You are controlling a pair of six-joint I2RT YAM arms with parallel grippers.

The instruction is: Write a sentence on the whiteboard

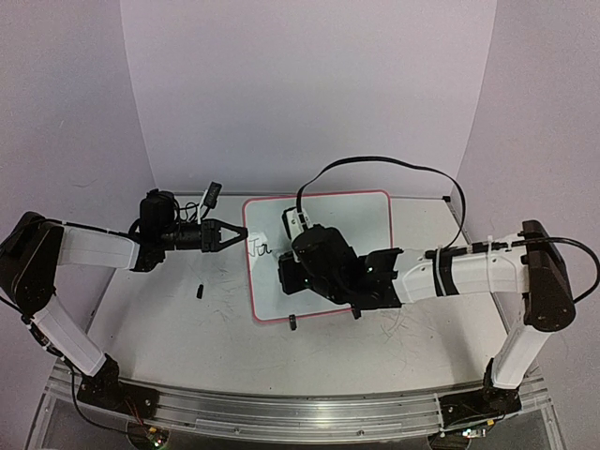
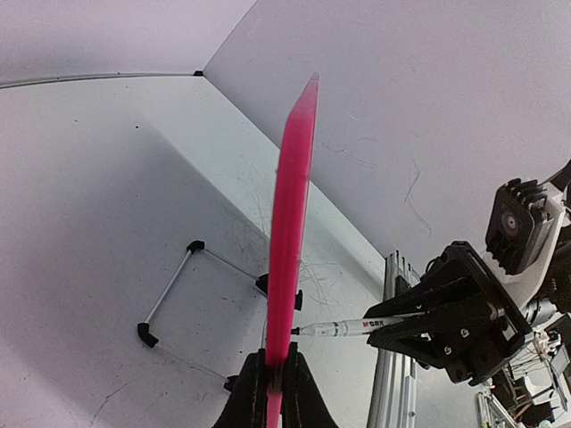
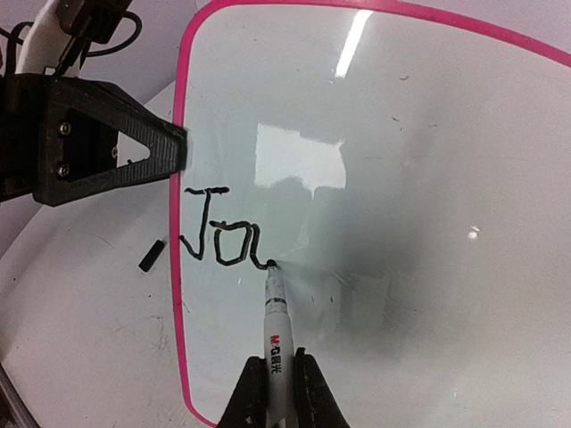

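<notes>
The whiteboard point(image 1: 361, 225) with its pink rim is held up above the middle of the table, with "Jo" and a further stroke point(image 3: 219, 239) in black near its left edge. My left gripper point(image 1: 234, 236) is shut on that left rim; its wrist view shows the whiteboard's pink edge point(image 2: 290, 232) pinched between the jaws of the left gripper point(image 2: 275, 379). My right gripper point(image 3: 275, 392) is shut on a white marker point(image 3: 275, 334), whose black tip touches the whiteboard point(image 3: 419, 178) at the end of the last stroke. From above, the right gripper point(image 1: 292, 261) hovers over the board's left part.
A small black cap-like piece point(image 1: 200, 290) lies on the table left of the board, and another black bit point(image 1: 292, 323) sits at its near edge. A thin wire frame with black ends point(image 2: 169, 294) lies on the tabletop. White walls enclose the back and sides.
</notes>
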